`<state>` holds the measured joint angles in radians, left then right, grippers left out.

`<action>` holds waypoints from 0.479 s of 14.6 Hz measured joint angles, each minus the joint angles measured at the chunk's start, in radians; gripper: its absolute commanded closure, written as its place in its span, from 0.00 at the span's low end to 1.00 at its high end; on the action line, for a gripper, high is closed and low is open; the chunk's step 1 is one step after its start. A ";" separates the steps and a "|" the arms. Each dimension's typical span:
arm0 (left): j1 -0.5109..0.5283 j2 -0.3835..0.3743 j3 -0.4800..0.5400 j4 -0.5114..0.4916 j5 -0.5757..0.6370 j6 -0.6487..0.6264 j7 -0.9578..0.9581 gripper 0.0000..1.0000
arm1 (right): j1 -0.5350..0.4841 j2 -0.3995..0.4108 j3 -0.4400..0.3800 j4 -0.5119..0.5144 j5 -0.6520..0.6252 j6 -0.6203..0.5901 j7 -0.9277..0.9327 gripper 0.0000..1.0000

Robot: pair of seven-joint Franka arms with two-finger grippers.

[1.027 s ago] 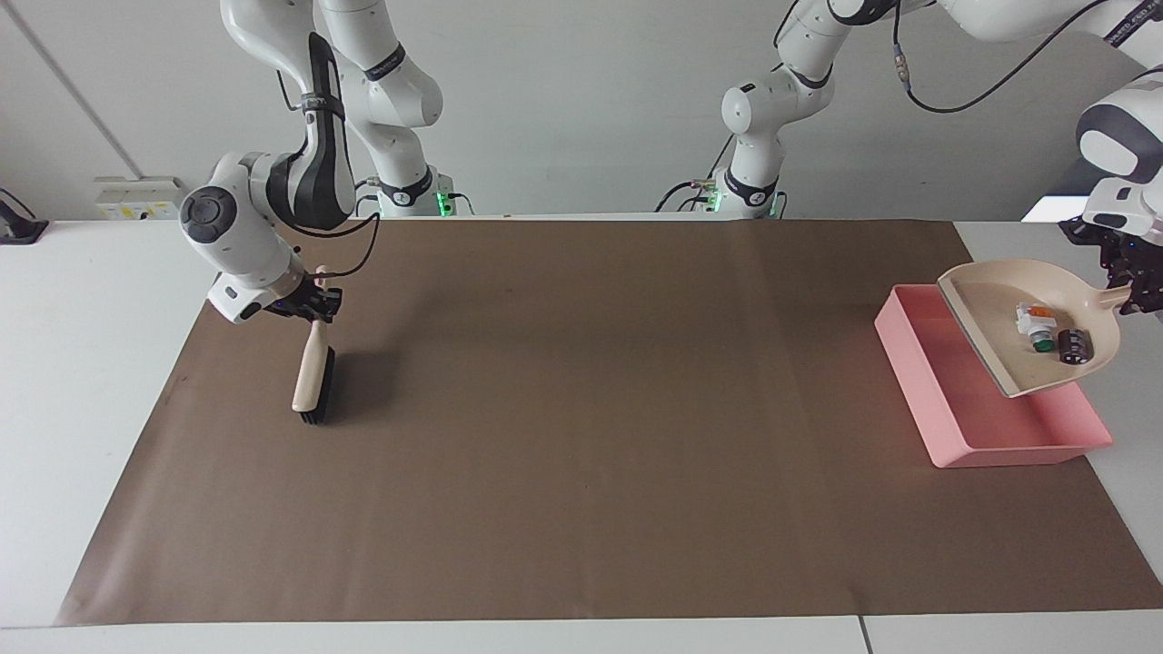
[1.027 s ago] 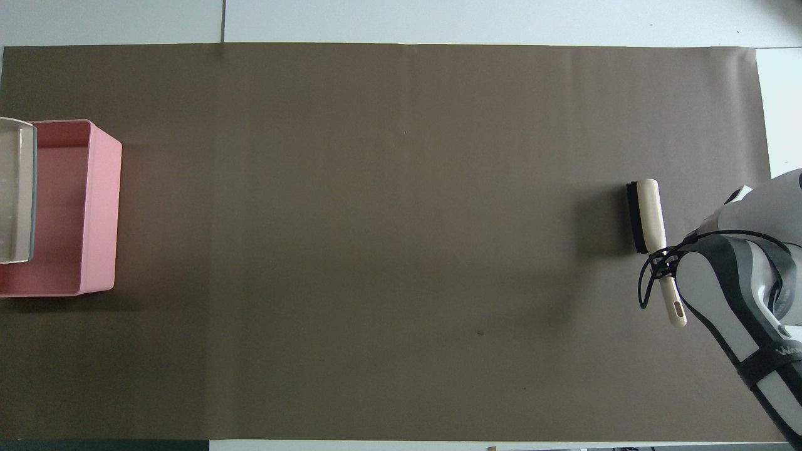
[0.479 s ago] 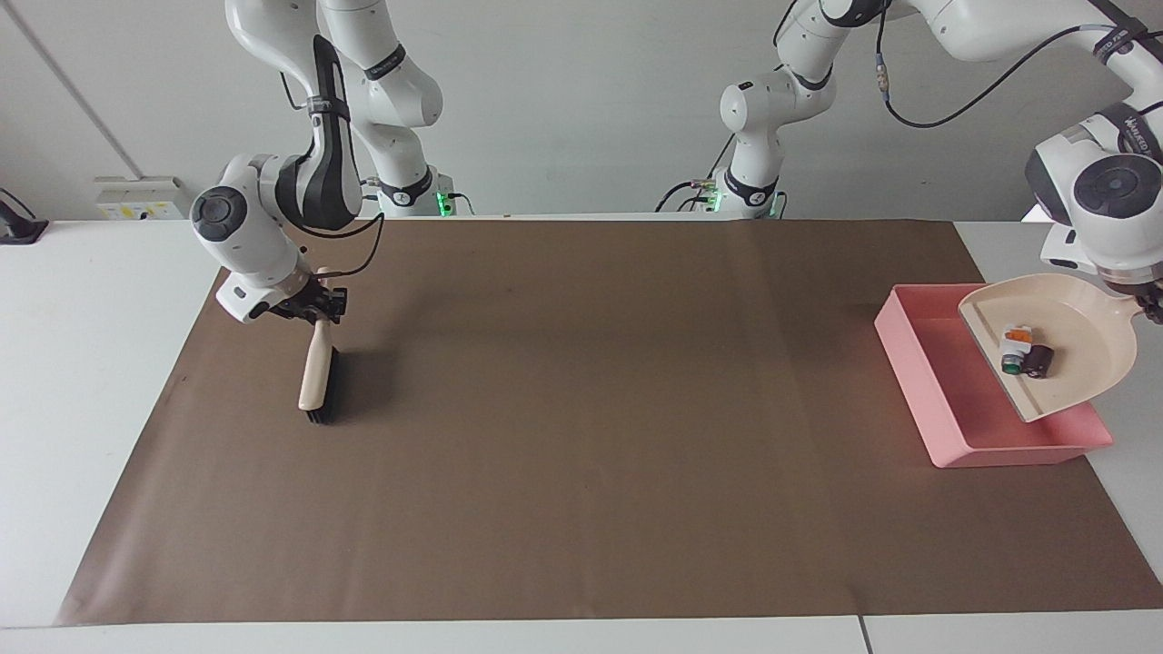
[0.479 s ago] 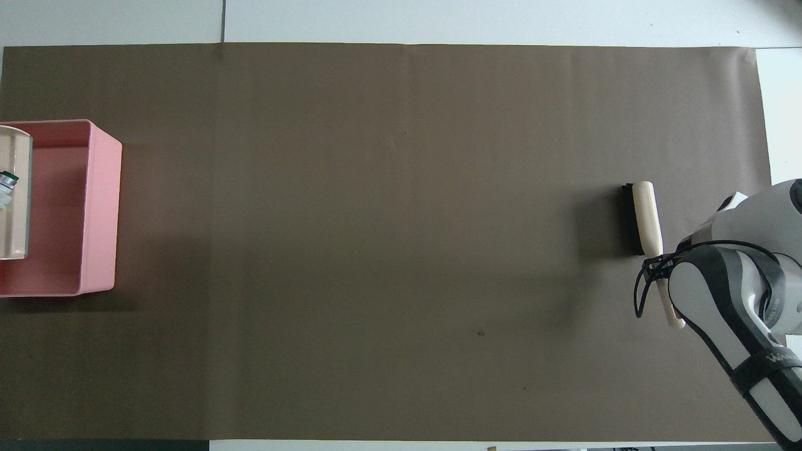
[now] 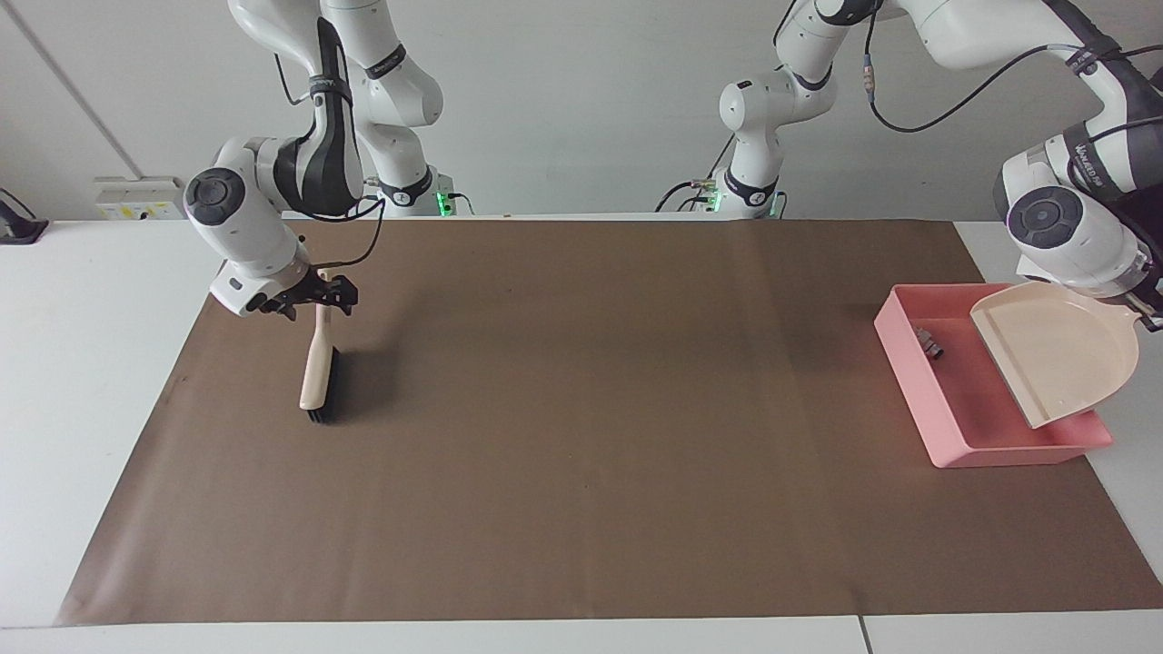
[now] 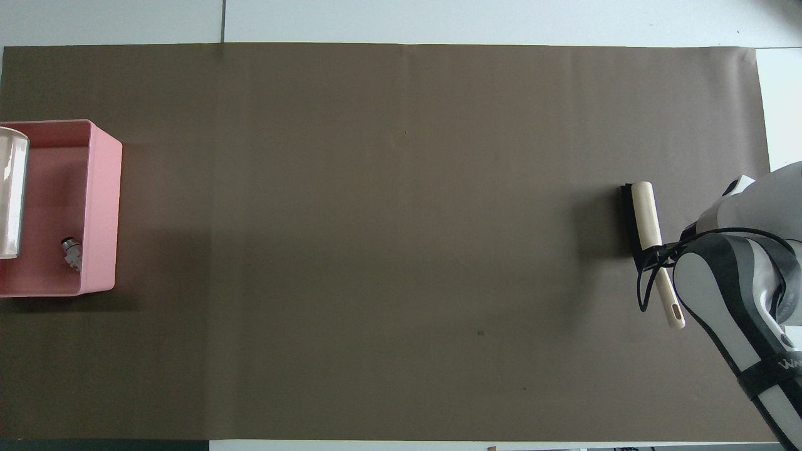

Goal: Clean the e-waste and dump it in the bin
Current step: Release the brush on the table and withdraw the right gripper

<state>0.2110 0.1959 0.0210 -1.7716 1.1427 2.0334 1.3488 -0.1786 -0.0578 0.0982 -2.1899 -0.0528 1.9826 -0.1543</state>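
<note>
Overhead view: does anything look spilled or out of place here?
Nothing looks spilled. The dustpan is tipped over the pink bin, held by the left gripper, and one small part lies inside the bin. The brush rests tilted on the brown mat, its handle raised between the right gripper fingers.

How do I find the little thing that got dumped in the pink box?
Find the pink bin at the left arm's end of the brown mat. Inside, near its corner closest to the robots, lies a tiny dark-and-white electronic part. Unlike the big beige dustpan tilted above, it's thumb-sized.
</note>
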 measured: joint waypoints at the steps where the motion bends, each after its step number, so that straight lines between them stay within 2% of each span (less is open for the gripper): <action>1: 0.000 -0.005 0.000 0.001 0.005 0.000 0.000 1.00 | 0.016 -0.013 0.001 0.031 0.000 -0.004 0.025 0.00; 4: -0.018 -0.016 0.000 -0.001 0.068 -0.018 0.001 1.00 | 0.055 -0.033 0.003 0.150 0.000 -0.060 0.093 0.00; 7: -0.076 -0.038 -0.002 -0.069 0.285 -0.084 -0.139 1.00 | 0.056 -0.038 0.003 0.306 0.000 -0.151 0.100 0.00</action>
<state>0.1346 0.1583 0.0188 -1.8411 1.4279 1.9494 1.2102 -0.1229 -0.0956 0.1008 -1.8835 -0.0529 1.8316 -0.0541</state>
